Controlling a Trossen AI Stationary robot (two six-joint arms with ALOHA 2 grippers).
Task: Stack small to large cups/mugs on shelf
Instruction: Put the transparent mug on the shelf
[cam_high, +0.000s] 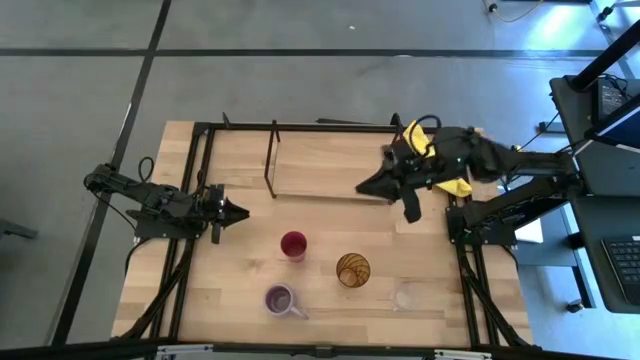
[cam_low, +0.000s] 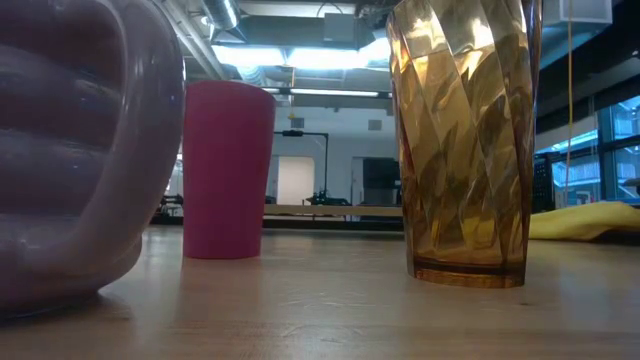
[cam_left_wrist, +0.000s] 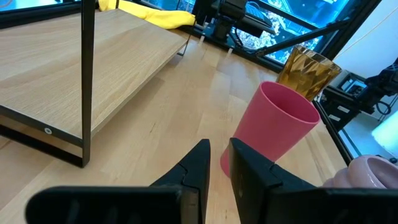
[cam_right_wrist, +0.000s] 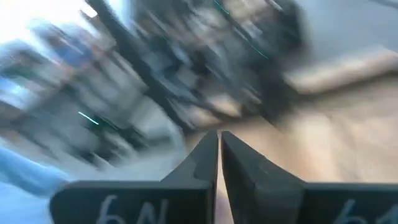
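Crumpled yellow cloth (cam_high: 432, 160) on the light wooden tabletop (cam_high: 240, 260), lying behind the right arm's jaws, largely under that arm. Grey concrete floor (cam_high: 300, 80) surrounds the tabletop, well clear of both jaws.

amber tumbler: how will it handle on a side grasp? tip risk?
The amber tumbler stands tall on a base narrower than its mouth, so a high push could tip it. Its glossy, swirled wall looks slippery. See-through and thin-looking, so probably light.

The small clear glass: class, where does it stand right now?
In the high view, the small clear glass stands on the wooden table's front right, just right of the amber tumbler, off the shelf.
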